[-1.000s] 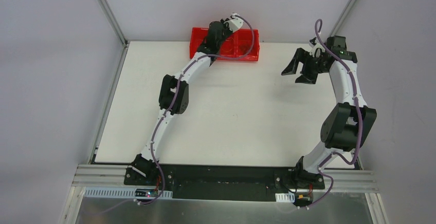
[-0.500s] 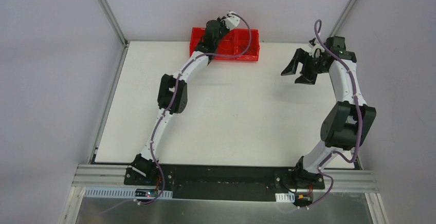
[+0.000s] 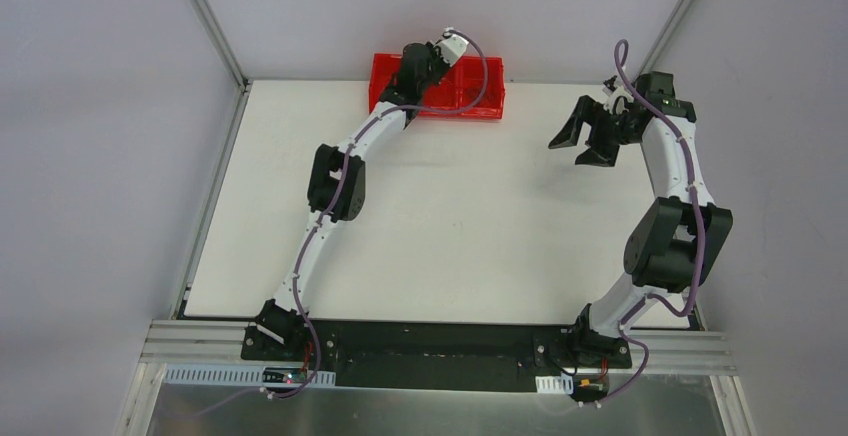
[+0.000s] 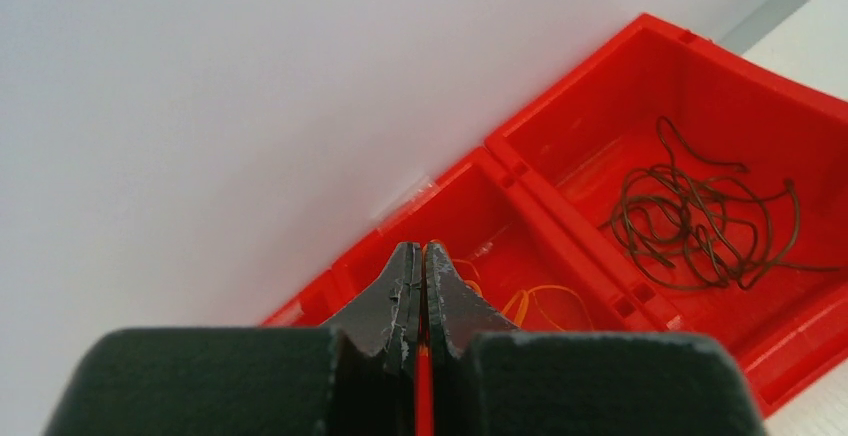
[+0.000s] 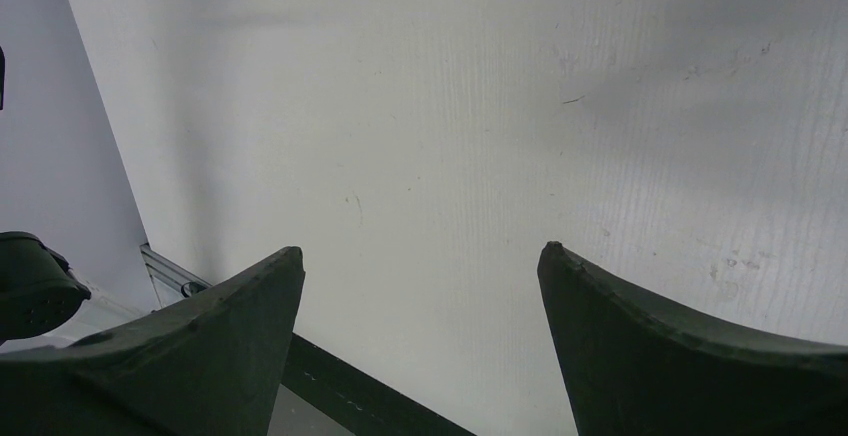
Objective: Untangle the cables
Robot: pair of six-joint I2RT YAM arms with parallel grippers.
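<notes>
The cables lie in a red bin (image 4: 560, 218) against the back wall. A tangled black coil (image 4: 700, 221) fills its right compartment, and thin orange loops (image 4: 545, 306) lie in the middle one. My left gripper (image 4: 423, 248) hovers over the bin (image 3: 470, 101), jaws pressed shut. A thin red sliver shows in the slit between them; I cannot tell whether it is a wire or the bin behind. My right gripper (image 3: 572, 151) hangs above the table at the far right. Its jaws stand wide open, with only bare white table between them (image 5: 420, 251).
The bin stands at the table's (image 3: 450, 216) back edge against the grey wall. Metal frame posts rise at both back corners. A black mounting rail (image 3: 440, 341) runs along the near edge between the arm bases.
My left wrist has sunk slightly over the bin. The right arm has barely moved, and both grippers keep their states.
</notes>
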